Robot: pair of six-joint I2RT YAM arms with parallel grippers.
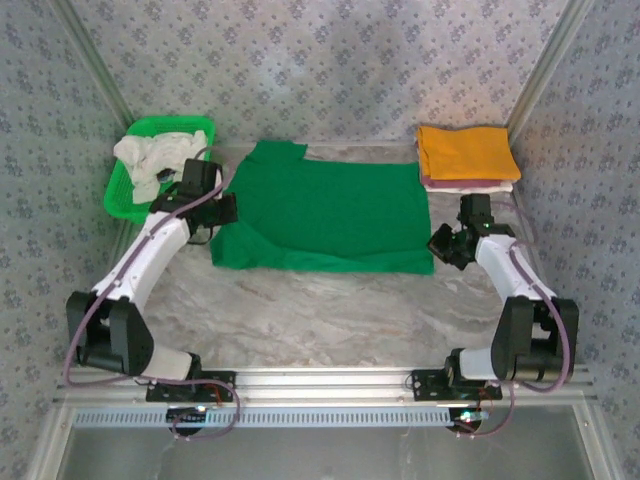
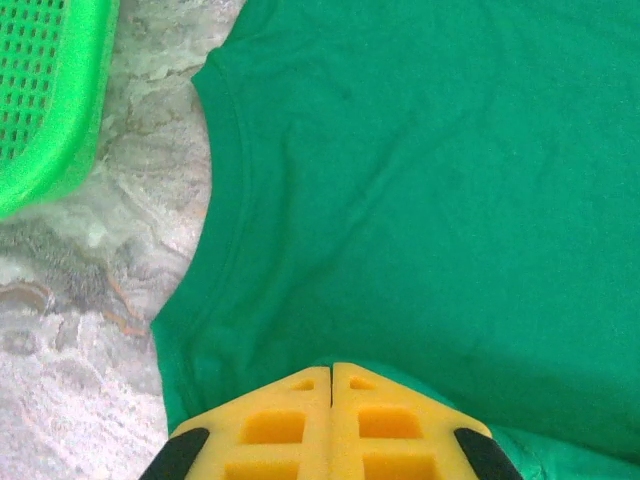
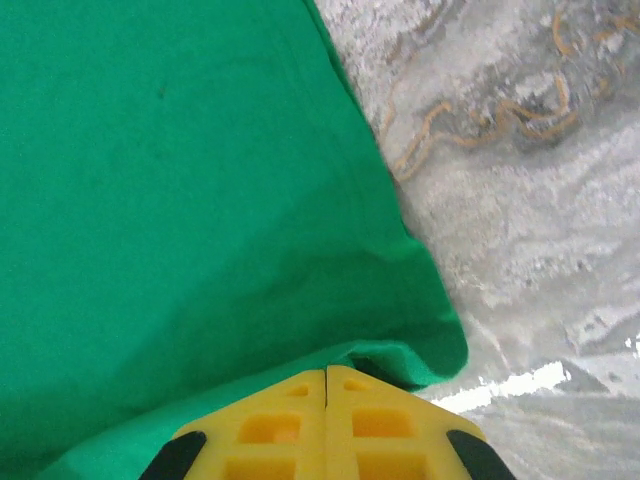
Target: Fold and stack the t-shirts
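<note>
The green shirt (image 1: 325, 210) lies flat, long axis left to right. The left pincer (image 2: 331, 372) and right pincer (image 3: 326, 372) each clamp its nearest end.

1 bright green soft cloth t-shirt (image 1: 325, 215). 1 folded orange-yellow cloth t-shirt (image 1: 466, 152). Pale pink and whitish folded cloth layers (image 1: 470, 184) under it, count unclear. 1 rigid green plastic mesh basket (image 1: 118, 192). 1 crumpled whitish cloth heap (image 1: 148, 158). 2 white robot arms: left arm (image 1: 150, 250), right arm (image 1: 505, 262).
</note>
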